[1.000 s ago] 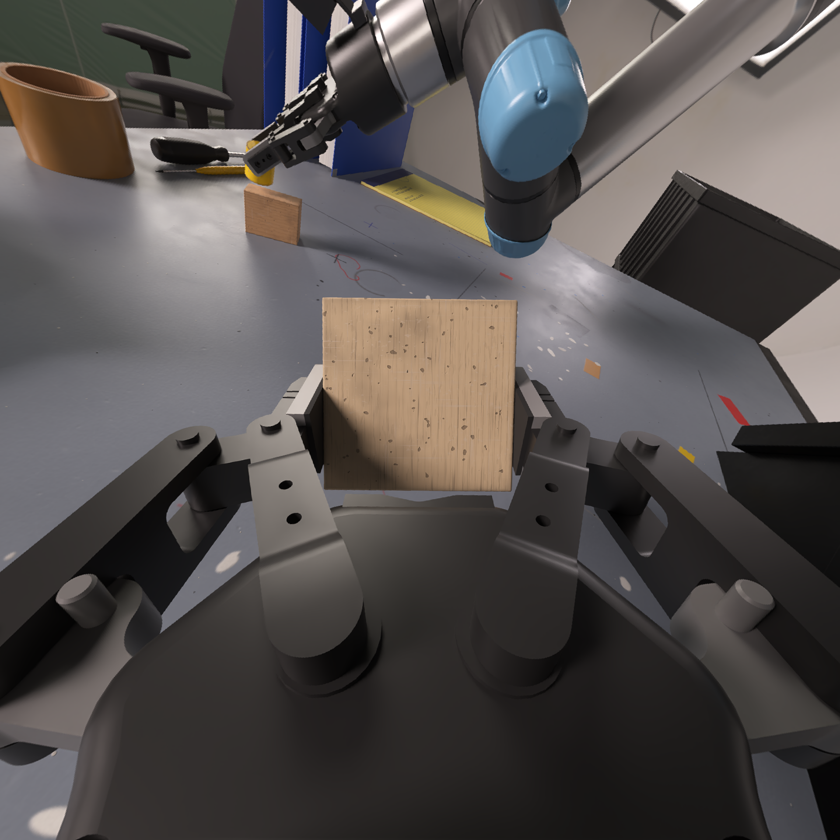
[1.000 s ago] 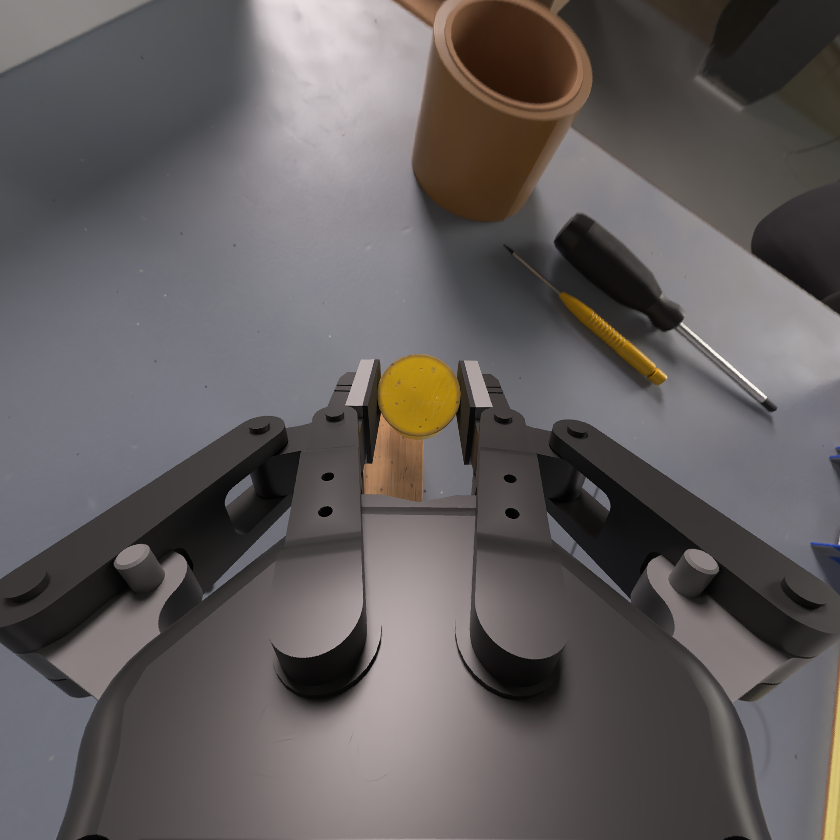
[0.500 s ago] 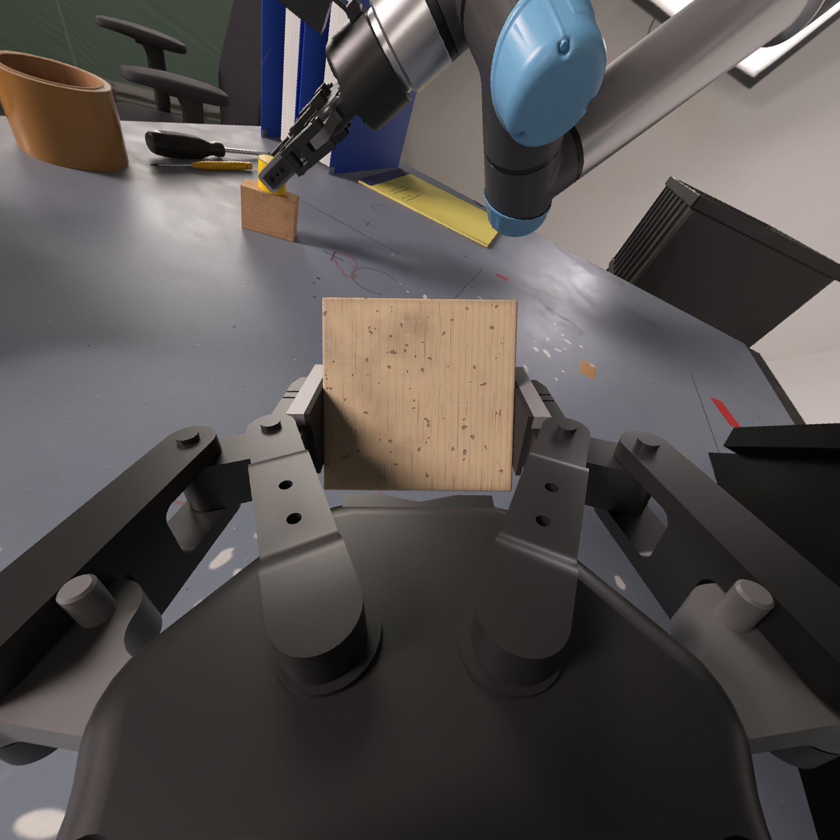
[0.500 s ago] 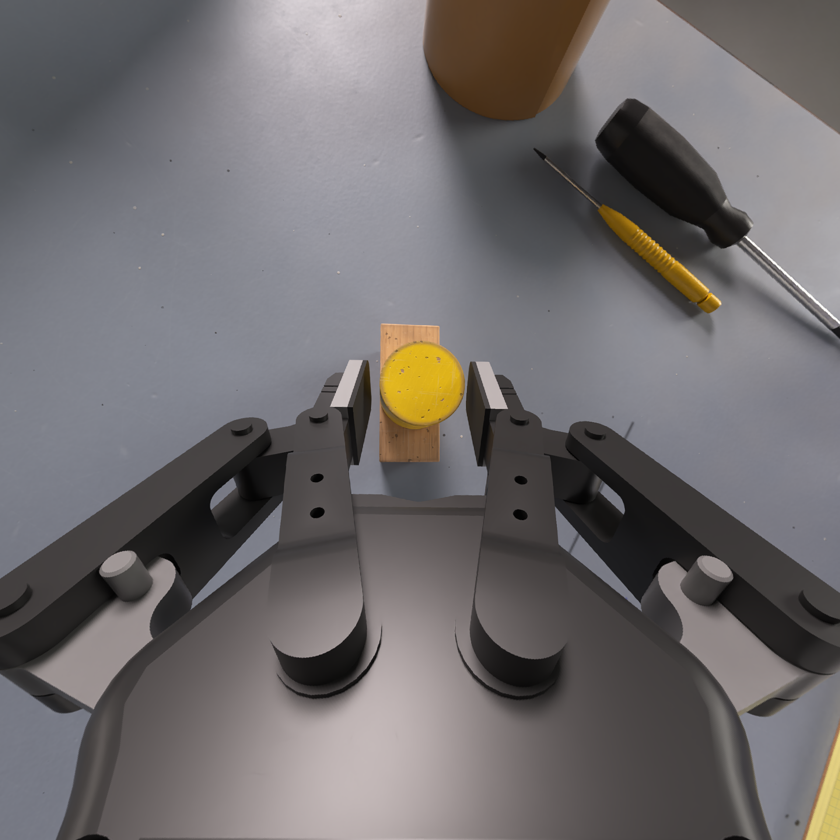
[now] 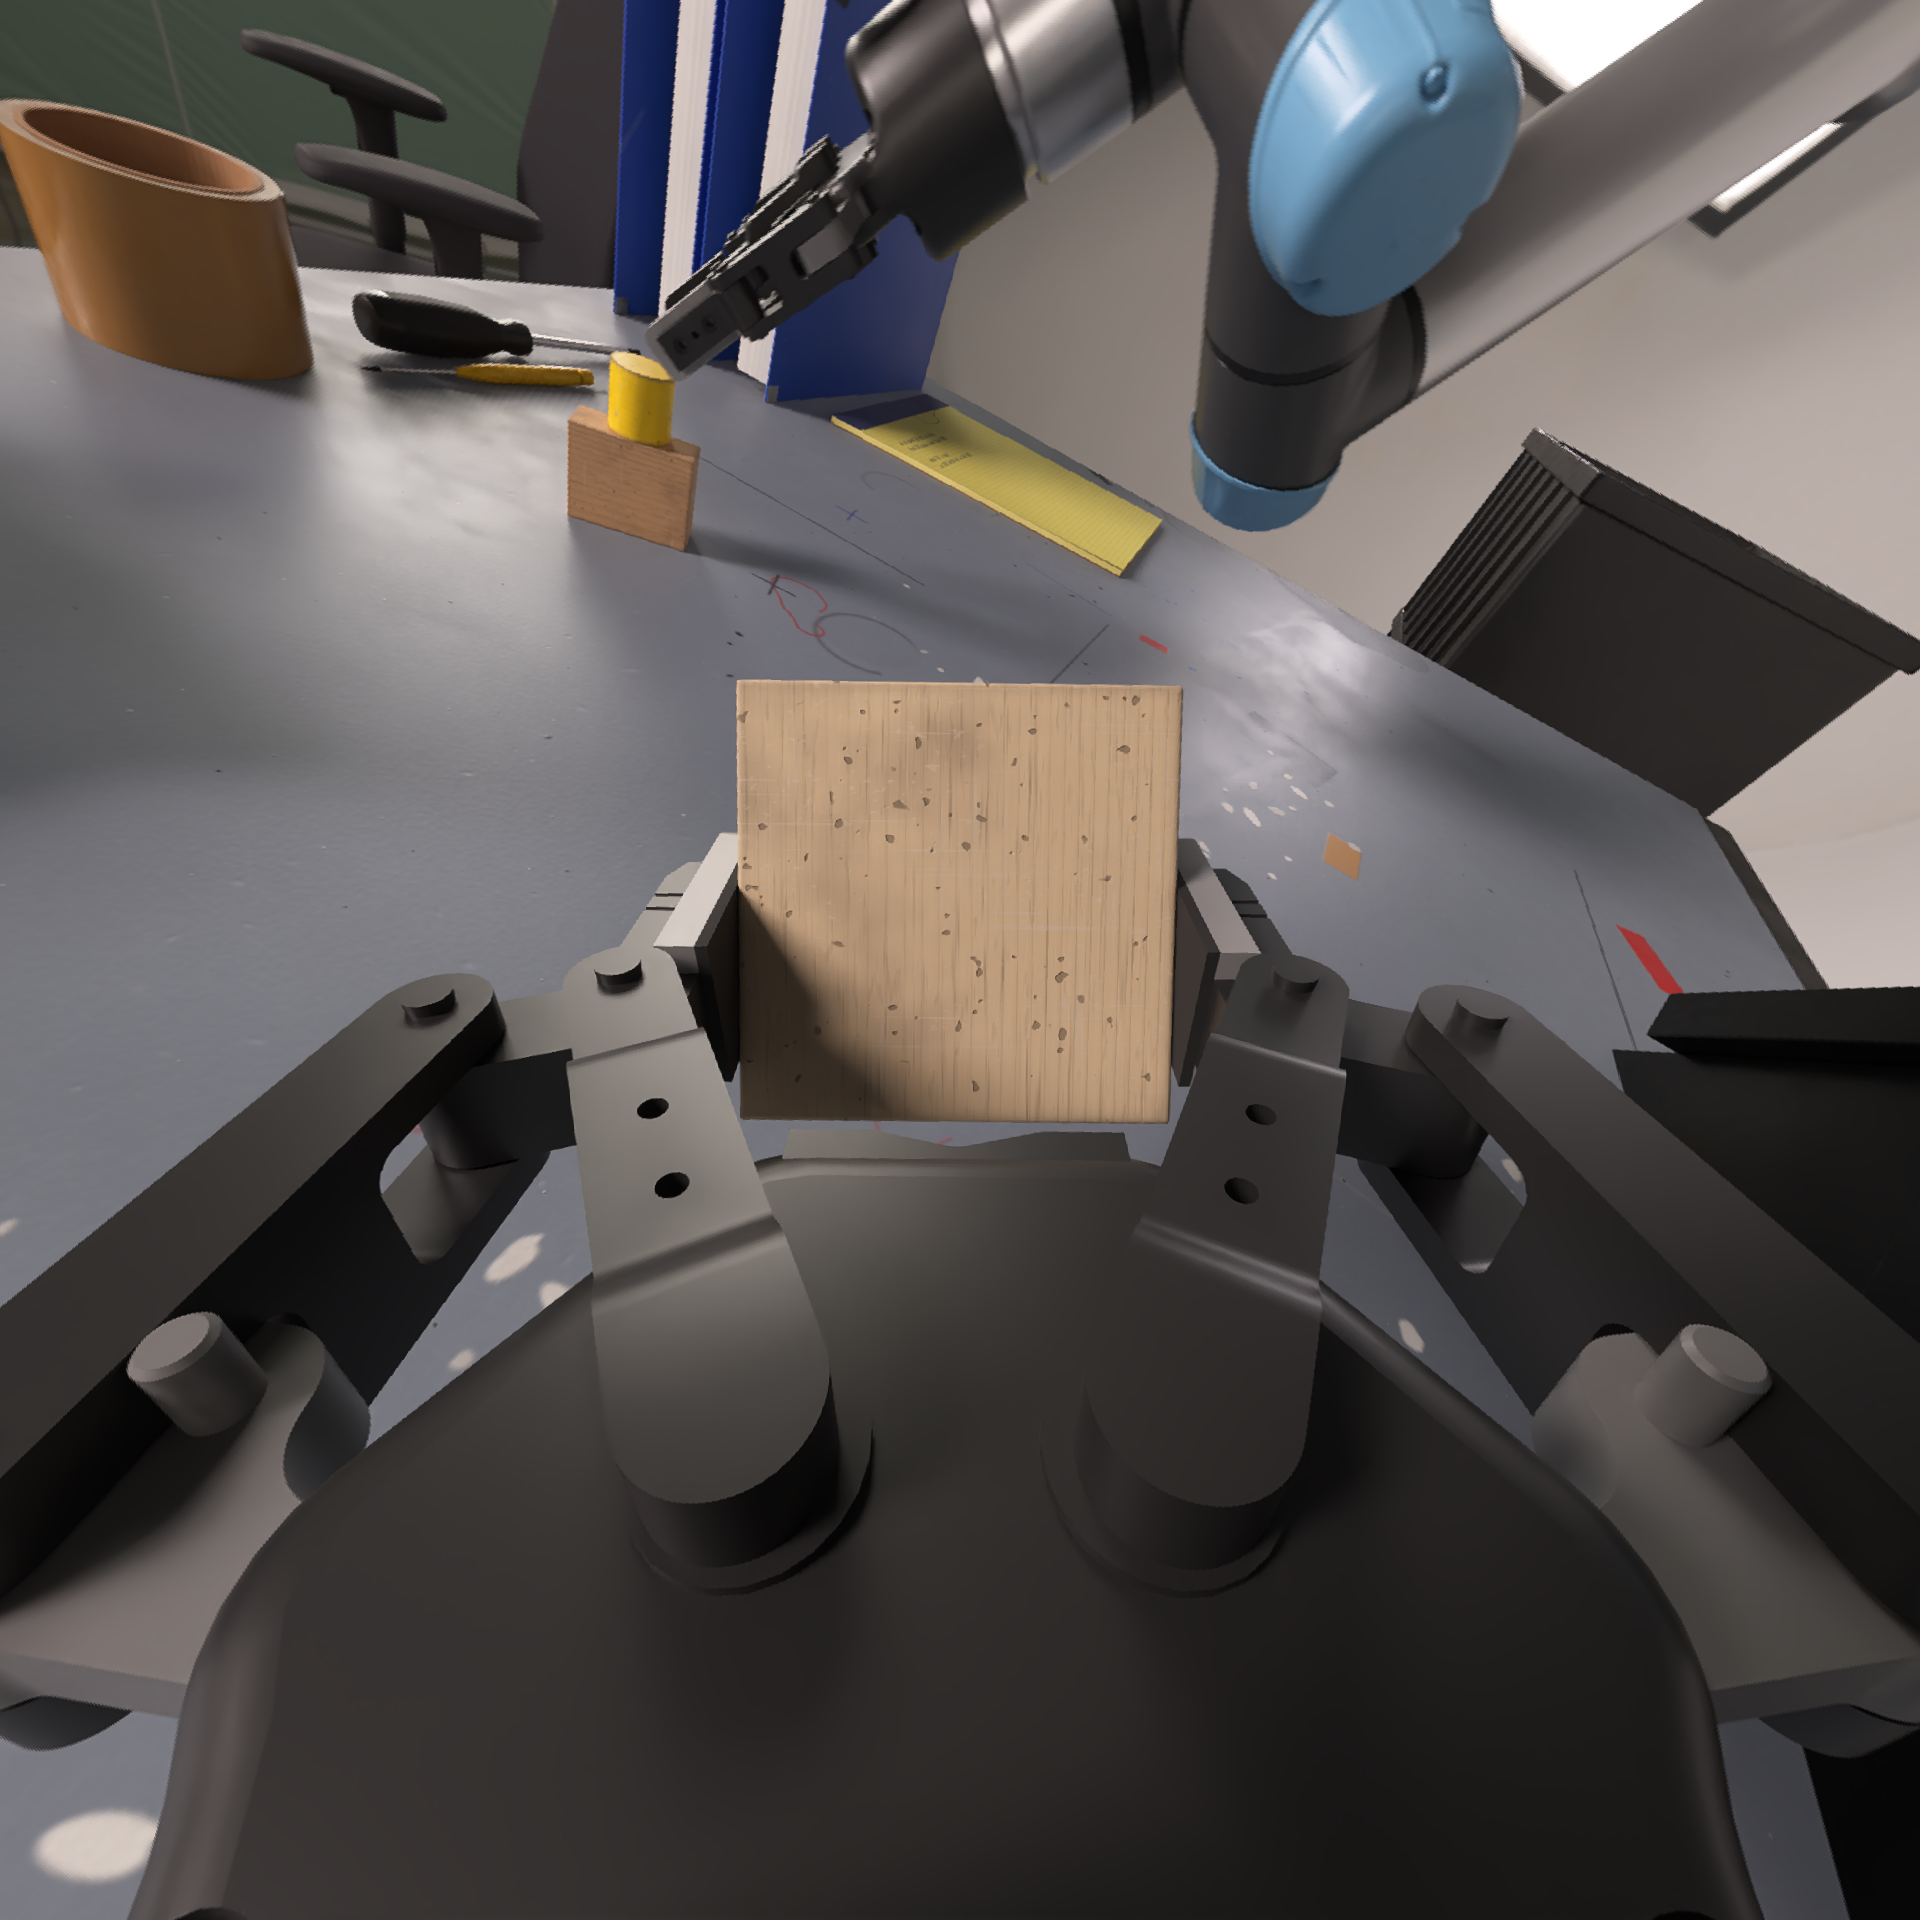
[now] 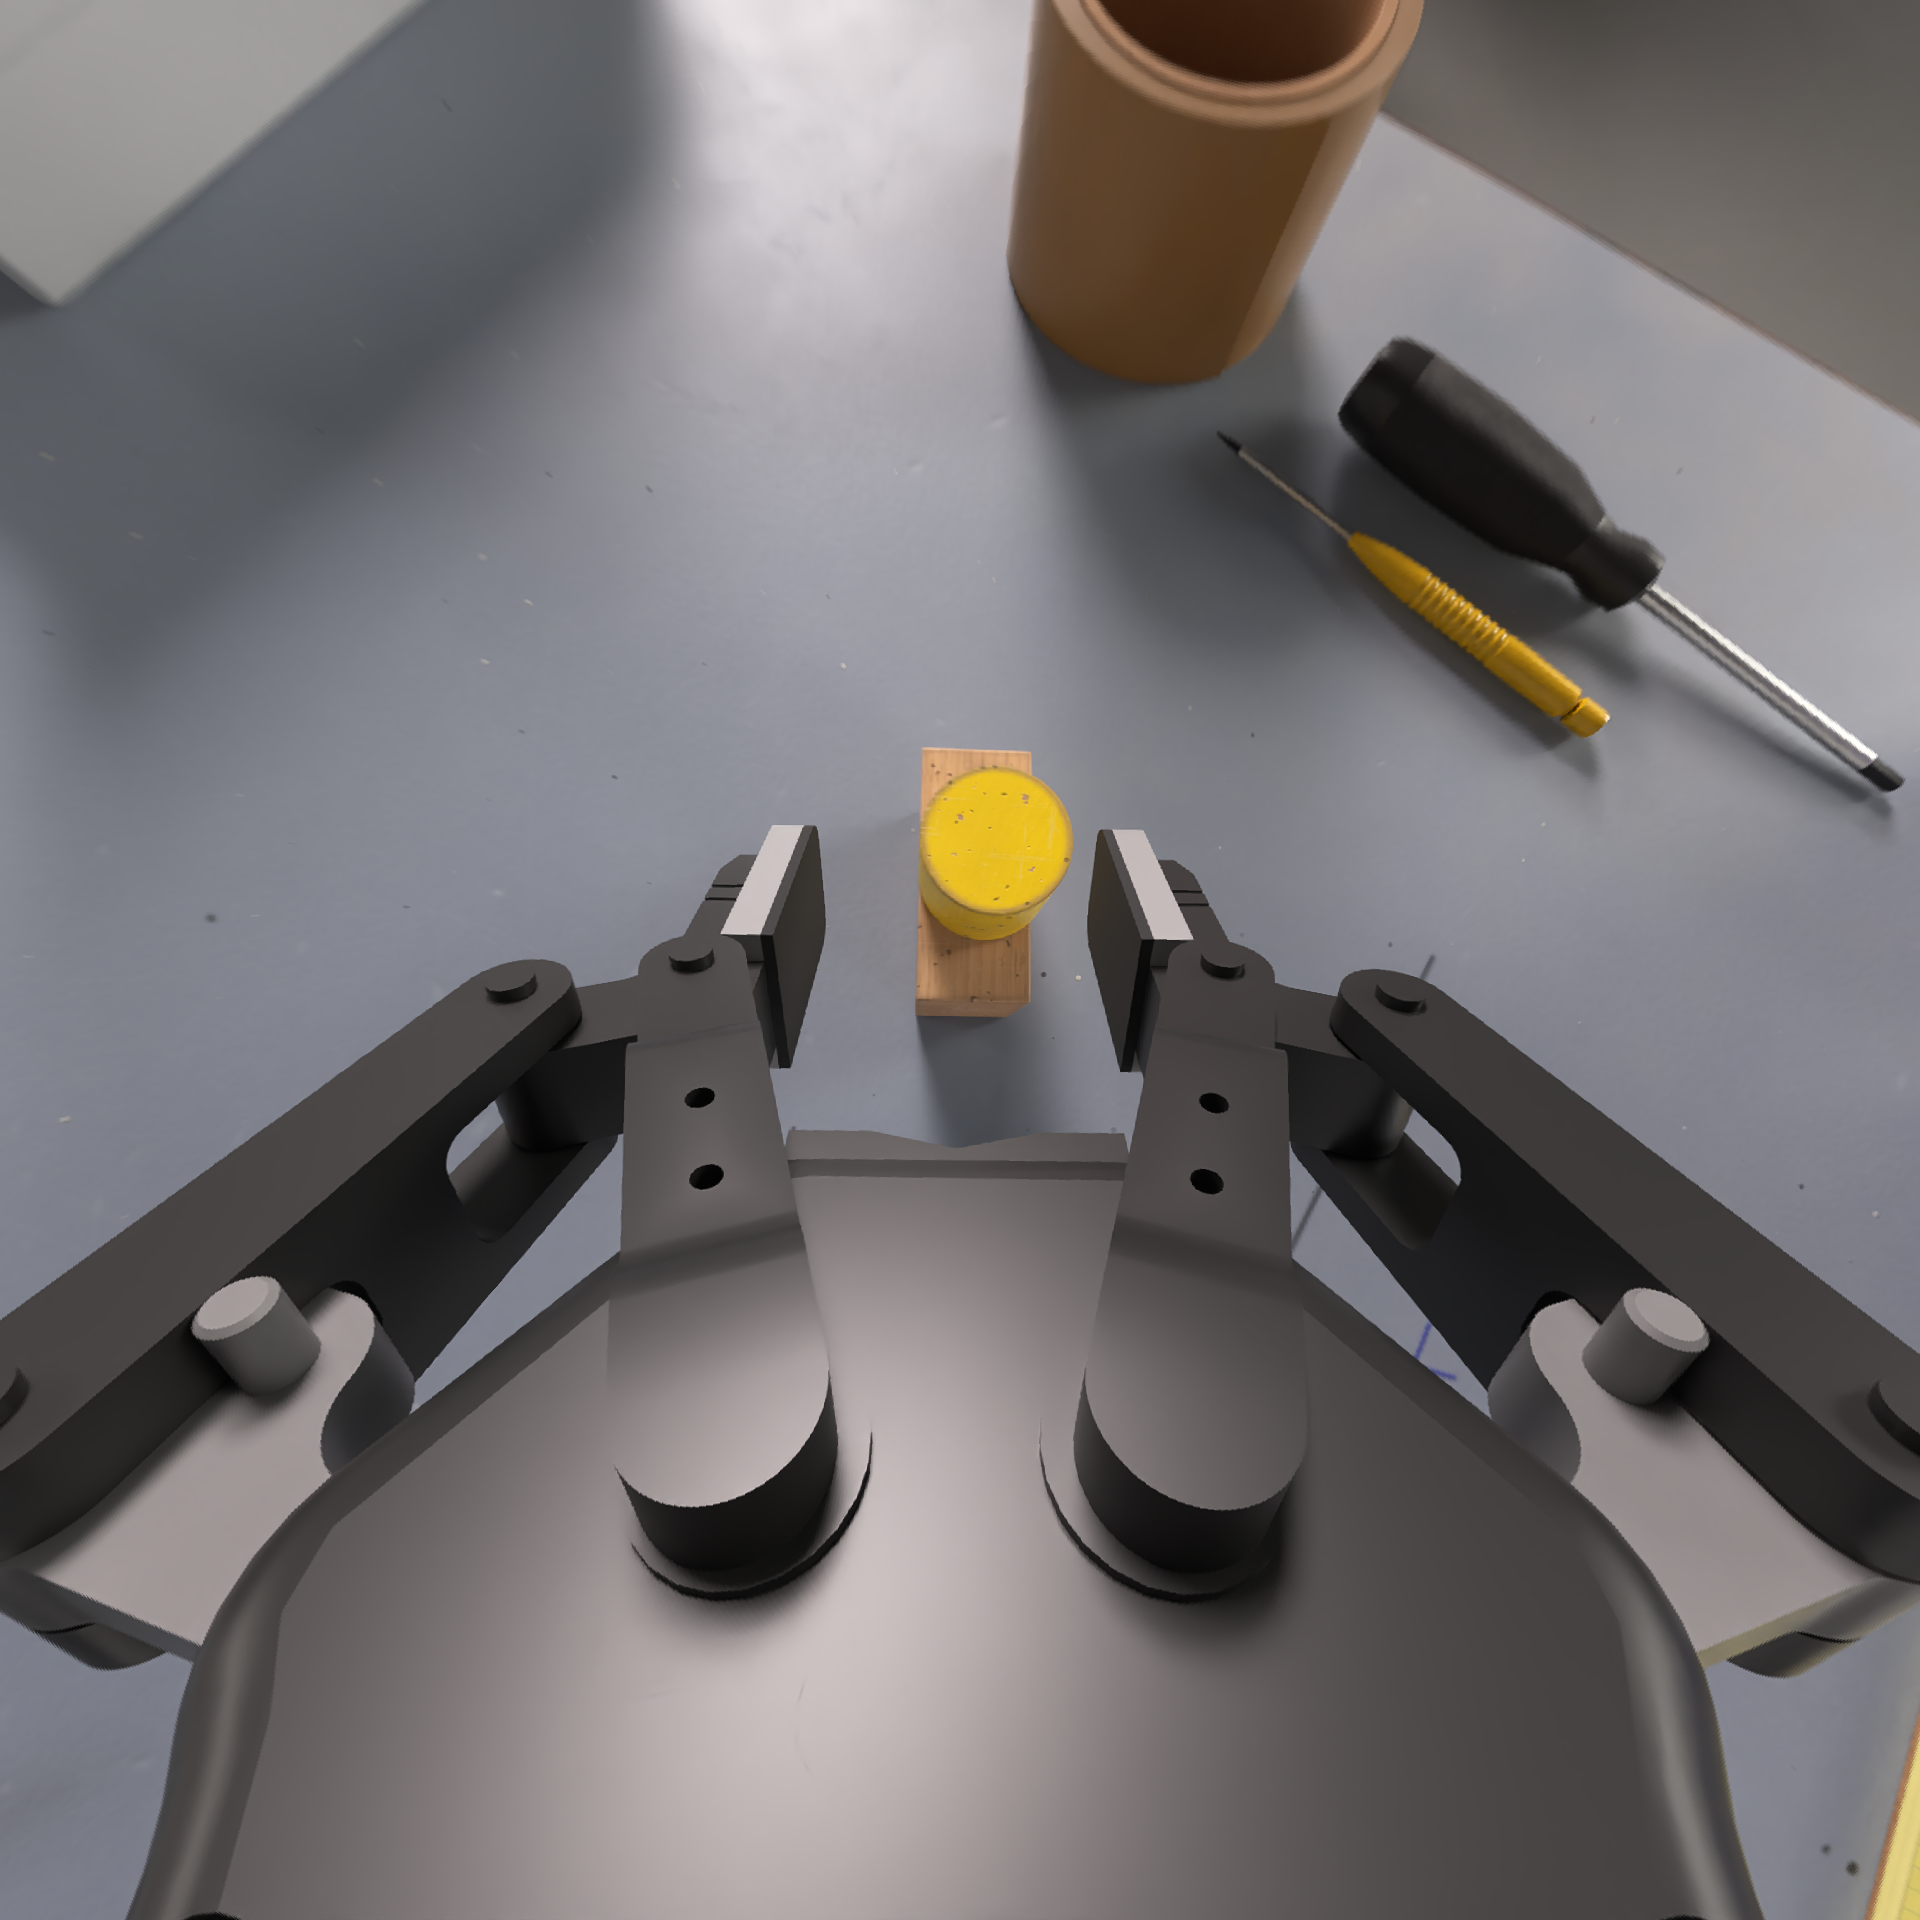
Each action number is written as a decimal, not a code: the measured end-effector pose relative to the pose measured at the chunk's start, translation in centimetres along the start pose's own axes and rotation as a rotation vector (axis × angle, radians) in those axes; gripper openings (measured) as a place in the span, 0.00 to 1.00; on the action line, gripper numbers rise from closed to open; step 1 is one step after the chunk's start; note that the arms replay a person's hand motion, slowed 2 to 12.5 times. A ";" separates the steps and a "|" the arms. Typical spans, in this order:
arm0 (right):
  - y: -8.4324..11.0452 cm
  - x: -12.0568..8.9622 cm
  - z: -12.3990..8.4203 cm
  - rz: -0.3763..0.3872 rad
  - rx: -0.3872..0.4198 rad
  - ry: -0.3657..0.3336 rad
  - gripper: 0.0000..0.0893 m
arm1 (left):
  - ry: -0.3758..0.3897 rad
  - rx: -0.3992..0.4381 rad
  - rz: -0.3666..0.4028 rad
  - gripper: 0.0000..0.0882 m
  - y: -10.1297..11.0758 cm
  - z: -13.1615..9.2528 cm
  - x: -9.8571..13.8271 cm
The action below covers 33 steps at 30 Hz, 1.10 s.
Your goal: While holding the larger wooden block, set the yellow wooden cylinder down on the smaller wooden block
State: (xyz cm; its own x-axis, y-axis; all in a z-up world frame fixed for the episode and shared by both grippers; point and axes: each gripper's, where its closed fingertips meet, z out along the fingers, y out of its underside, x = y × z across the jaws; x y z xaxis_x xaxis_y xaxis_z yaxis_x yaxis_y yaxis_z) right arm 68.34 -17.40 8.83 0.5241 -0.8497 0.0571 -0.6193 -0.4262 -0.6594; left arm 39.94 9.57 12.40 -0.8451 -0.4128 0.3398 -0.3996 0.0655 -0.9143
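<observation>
My left gripper (image 5: pixel 956 935) is shut on the larger wooden block (image 5: pixel 958 900), a pale square slab held above the grey table. The yellow wooden cylinder (image 6: pixel 994 865) stands upright on the smaller wooden block (image 6: pixel 971 971), which stands on edge on the table. My right gripper (image 6: pixel 956 940) is open and empty, raised above the cylinder with a finger to each side. In the left wrist view the cylinder (image 5: pixel 639 395) and smaller block (image 5: pixel 631 480) show far left, with the right gripper (image 5: pixel 698 335) just above them.
A brown cup (image 6: pixel 1184 187) stands beyond the block. A black-handled screwdriver (image 6: pixel 1558 530) and a thin yellow one (image 6: pixel 1455 623) lie to its right. In the left wrist view, blue binders (image 5: pixel 748 156), a yellow notepad (image 5: pixel 997 488) and a black box (image 5: pixel 1642 613) stand at the back.
My right gripper opened, let go of the yellow cylinder on the smaller block, and rose away from it. My left gripper still holds the larger block.
</observation>
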 end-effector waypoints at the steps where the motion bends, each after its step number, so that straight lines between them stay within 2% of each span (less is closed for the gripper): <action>1: -0.3 -0.2 -0.5 0.000 0.019 -0.004 0.52 | -0.004 0.002 0.001 0.70 -0.1 -0.1 -0.1; 6: -1.8 -1.5 -3.8 -0.007 0.151 -0.036 0.54 | -0.029 0.019 0.006 0.70 -0.4 -0.5 -0.5; 13: -3.2 -4.4 -8.9 0.002 0.389 -0.097 0.53 | -0.097 0.042 0.007 0.70 -0.9 -1.5 -1.7; 16: -3.3 -6.4 -10.6 0.014 0.487 -0.154 0.52 | -0.133 0.049 0.000 0.70 -1.0 -1.9 -2.3; 20: -2.9 -9.7 -12.1 0.038 0.601 -0.266 0.51 | -0.187 0.062 -0.016 0.70 -1.1 -2.6 -3.3; 24: -1.7 -13.2 -12.4 0.069 0.667 -0.376 0.51 | -0.241 0.080 -0.037 0.70 -1.2 -3.5 -4.2; 27: -0.3 -15.6 -11.9 0.093 0.680 -0.437 0.51 | -0.277 0.093 -0.053 0.70 -1.1 -4.1 -4.7; 33: 2.5 -19.6 -10.3 0.116 0.677 -0.493 0.54 | -0.353 0.113 -0.084 0.70 -0.7 -5.5 -5.8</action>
State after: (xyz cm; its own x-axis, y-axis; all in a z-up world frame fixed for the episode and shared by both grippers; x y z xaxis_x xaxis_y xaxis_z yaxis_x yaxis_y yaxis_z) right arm 50.48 -4.96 13.82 0.7714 -0.5767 -0.2691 -0.2834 0.0674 -0.9566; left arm 43.16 16.87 12.29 -0.6291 -0.7012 0.3355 -0.4035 -0.0743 -0.9119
